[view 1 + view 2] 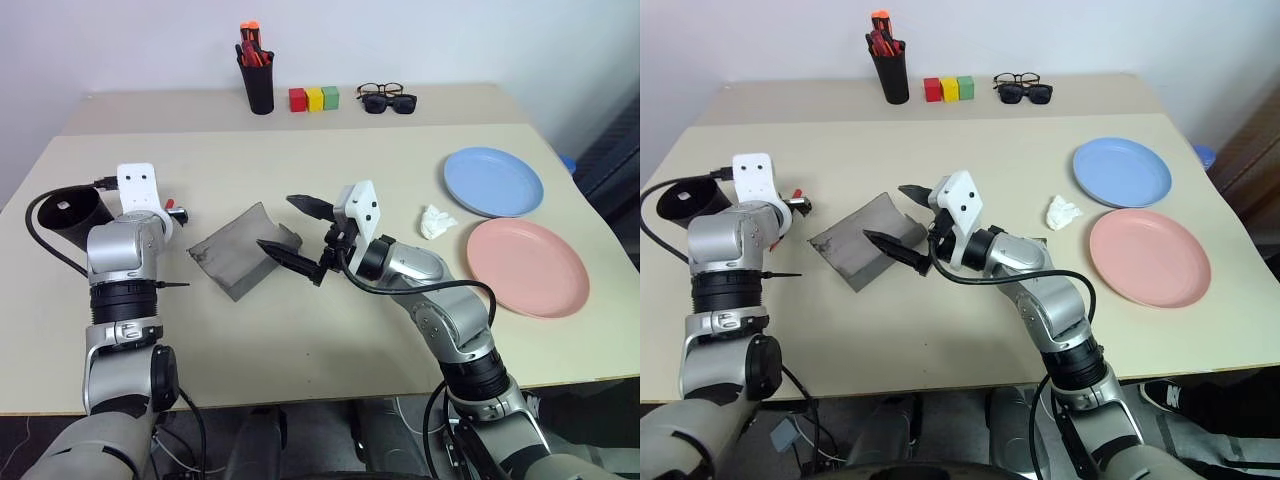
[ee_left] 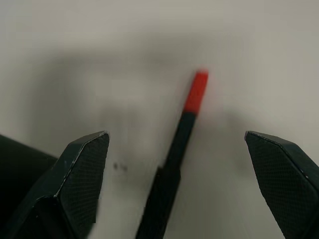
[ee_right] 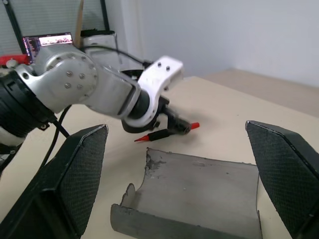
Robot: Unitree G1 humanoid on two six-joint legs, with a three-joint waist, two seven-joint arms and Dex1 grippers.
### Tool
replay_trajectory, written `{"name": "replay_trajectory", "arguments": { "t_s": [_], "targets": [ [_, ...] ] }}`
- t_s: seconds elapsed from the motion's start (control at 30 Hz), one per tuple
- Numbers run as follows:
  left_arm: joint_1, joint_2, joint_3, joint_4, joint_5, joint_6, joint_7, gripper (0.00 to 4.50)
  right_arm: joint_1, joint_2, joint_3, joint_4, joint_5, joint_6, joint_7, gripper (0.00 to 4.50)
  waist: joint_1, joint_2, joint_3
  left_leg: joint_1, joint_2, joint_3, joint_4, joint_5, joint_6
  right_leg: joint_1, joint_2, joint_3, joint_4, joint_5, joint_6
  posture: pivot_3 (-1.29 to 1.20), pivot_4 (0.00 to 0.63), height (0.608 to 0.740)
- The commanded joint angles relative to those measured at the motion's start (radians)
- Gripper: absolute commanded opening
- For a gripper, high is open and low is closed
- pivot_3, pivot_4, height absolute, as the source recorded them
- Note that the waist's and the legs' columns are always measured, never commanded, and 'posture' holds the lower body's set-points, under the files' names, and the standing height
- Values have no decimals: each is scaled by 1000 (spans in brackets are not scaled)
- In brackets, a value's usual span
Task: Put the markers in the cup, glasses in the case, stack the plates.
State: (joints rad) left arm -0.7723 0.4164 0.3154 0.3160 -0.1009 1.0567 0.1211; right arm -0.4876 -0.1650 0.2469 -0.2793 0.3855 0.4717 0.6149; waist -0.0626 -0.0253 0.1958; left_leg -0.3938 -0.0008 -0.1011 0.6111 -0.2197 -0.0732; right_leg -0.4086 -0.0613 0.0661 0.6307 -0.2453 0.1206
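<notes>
- Left gripper (image 2: 177,149), jaws spread wide and empty, hangs over the black marker with the red cap (image 2: 182,144), which lies on the table (image 1: 330,340) between the jaws. Risk: jaws close off-centre on the slim barrel and it rolls or squirts out.
- Cup (image 1: 72,212) stands close to the left of the left jaws. Risk: an arm sweep on the way up knocks it over.
- Right gripper (image 1: 295,232), jaws fully apart and holding nothing, hovers well above the table by the grey case (image 1: 238,250), lower jaw near its raised flap. Risk: a dip nudges the light case aside.
- Blue plate (image 1: 493,181) and pink plate (image 1: 527,266) lie side by side, well to the far side of the right jaws, unstacked.
- Silver glasses and the white marker: cannot locate. Dark spectacles (image 1: 387,98) far beyond both jaws could be grabbed by mistake.
</notes>
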Motion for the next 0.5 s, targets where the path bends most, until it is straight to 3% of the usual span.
{"name": "replay_trajectory", "arguments": {
  "t_s": [0.03, 0.07, 0.17, 0.4, 0.5],
  "targets": [
    [-46, -1, 48, 28, -25, 24, -5, 4464, 2, 7, -6, -37, -1, -27, -4, 4500, 2, 0, 0, 0, 0, 0, 0, 0, 0, 0, 0, 0, 0, 0, 0, 0, 150, 740],
    [-48, -6, 60, 37, -30, 32, -3, 4464, 3, 7, -5, -38, -2, -28, -5, 4500, 3, 0, 0, 0, 0, 0, 0, 0, 0, 0, 0, 0, 0, 0, 0, 0, 150, 740],
    [-36, -10, 70, 34, -26, 22, 7, 3616, 4, 8, -7, -38, -5, -28, -6, 4500, 3, 0, 0, 0, 0, 0, 0, 0, 0, 0, 0, 0, 0, 0, 0, 0, 150, 740],
    [-3, -30, 56, -35, -48, -17, -34, 49, 1, 6, -5, -35, -6, -25, 1, 4500, 5, 0, 0, 0, 0, 0, 0, 0, 0, 0, 0, 0, 0, 0, 0, 0, 150, 740],
    [13, -25, 16, -89, -46, -80, -75, 49, 0, 4, -5, -32, -5, -25, 5, 4500, 7, 0, 0, 0, 0, 0, 0, 0, 0, 0, 0, 0, 0, 0, 0, 0, 150, 740]
  ]
}}
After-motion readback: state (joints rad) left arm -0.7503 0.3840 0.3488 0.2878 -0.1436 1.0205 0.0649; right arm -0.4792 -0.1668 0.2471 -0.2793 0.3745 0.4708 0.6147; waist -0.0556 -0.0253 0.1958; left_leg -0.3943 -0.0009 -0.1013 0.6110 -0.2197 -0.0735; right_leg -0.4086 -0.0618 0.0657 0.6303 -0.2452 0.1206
